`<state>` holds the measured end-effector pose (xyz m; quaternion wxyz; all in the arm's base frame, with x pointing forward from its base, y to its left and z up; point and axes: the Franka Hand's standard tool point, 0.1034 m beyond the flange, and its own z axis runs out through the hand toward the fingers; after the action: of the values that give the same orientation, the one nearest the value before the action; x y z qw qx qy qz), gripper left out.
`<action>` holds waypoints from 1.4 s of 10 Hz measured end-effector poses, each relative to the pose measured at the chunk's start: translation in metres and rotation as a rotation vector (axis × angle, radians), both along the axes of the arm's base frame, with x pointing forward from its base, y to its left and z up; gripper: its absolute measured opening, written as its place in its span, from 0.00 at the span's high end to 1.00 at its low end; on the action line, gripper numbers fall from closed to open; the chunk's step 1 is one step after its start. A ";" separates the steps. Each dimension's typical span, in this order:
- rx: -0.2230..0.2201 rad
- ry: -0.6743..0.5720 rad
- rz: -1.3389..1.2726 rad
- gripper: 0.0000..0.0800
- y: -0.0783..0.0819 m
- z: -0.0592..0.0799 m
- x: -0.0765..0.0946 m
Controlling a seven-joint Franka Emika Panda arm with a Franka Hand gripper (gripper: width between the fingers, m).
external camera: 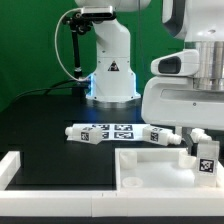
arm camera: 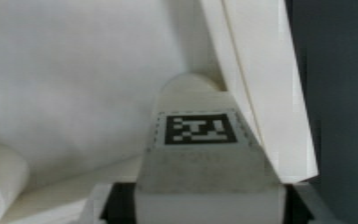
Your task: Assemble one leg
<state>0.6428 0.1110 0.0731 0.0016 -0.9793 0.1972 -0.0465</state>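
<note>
The tool (external camera: 203, 150) is clenched on one leg (external camera: 205, 156), holding it upright, long axis vertical, directly below the wrist and over the large white panel's (external camera: 150, 165) corner at the exterior view's right. The coming move likely turns the leg about that axis to screw it into the panel. Only the exterior view shows spare legs (external camera: 110, 132) lying beyond the panel on the black desk (external camera: 40, 115). The wrist view alone shows the leg's (arm camera: 202, 150) tag close up beside the panel's raised edge (arm camera: 256, 70); a round hole is visible there.

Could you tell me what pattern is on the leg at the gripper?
A black-and-white square tag on the white leg, clearest in the wrist view.
</note>
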 end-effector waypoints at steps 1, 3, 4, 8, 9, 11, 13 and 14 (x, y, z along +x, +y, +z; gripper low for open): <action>0.008 -0.001 -0.083 0.64 0.000 0.000 0.000; 0.026 -0.008 -0.396 0.64 -0.001 -0.001 0.000; 0.042 0.012 -0.579 0.64 -0.001 0.000 -0.001; 0.184 0.015 -1.186 0.64 -0.001 -0.001 -0.004; 0.191 0.010 -1.255 0.64 -0.001 -0.001 -0.004; 0.207 0.015 -1.399 0.64 -0.002 -0.001 -0.004; 0.222 0.023 -1.469 0.64 -0.003 -0.001 -0.004; 0.229 0.026 -1.517 0.64 -0.003 -0.001 -0.003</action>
<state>0.6393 0.1079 0.0719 0.0682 -0.5698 0.8189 -0.0026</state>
